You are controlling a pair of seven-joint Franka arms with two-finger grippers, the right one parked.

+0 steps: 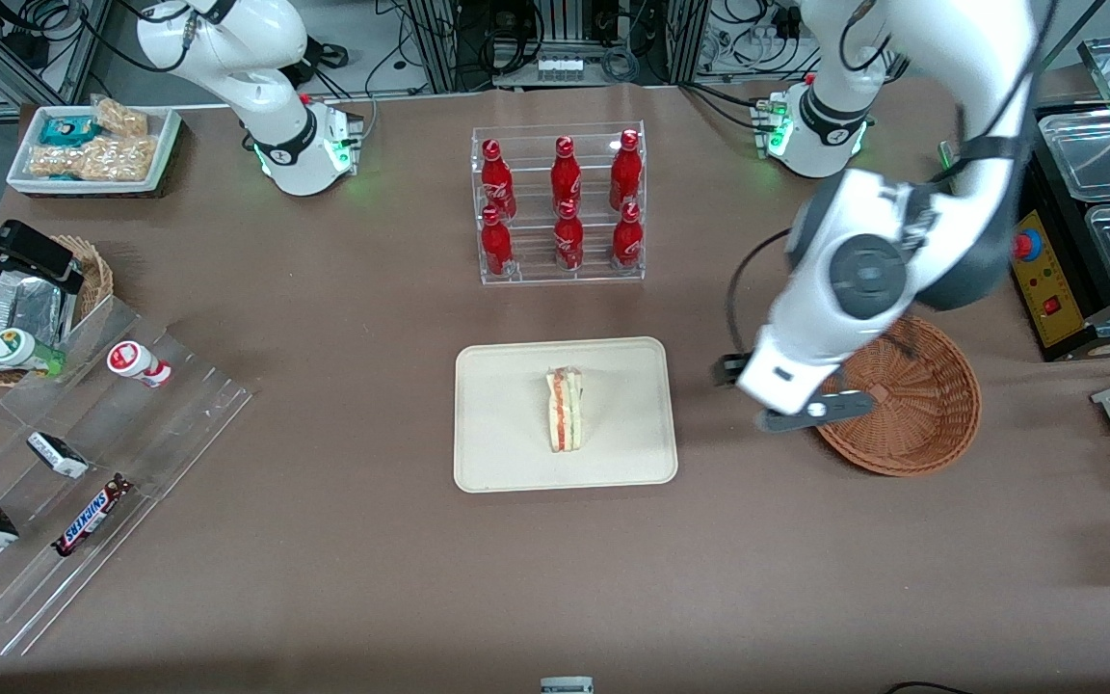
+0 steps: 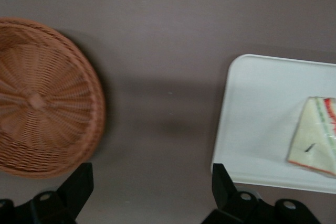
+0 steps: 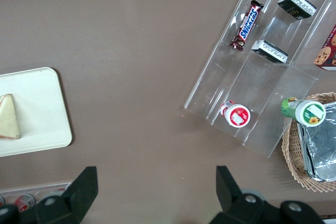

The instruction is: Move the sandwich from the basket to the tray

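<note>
On the cream tray (image 1: 516, 453) at table centre, I find the wrapped sandwich (image 1: 566, 409) already lying flat, its red and green filling layers showing along one edge. My left gripper (image 1: 775, 403) hangs above bare tabletop between the tray and the reddish-brown wicker basket (image 1: 931, 405), its two fingers (image 2: 79, 184) spread wide apart with nothing between them. The basket holds nothing that I can see. I judge the transfer complete: the sandwich sits inside the tray rim, apart from the gripper, and only pulling the arm clear appears to be left. A rack of red bottles (image 1: 560, 202) stands farther from the front camera than the tray.
</note>
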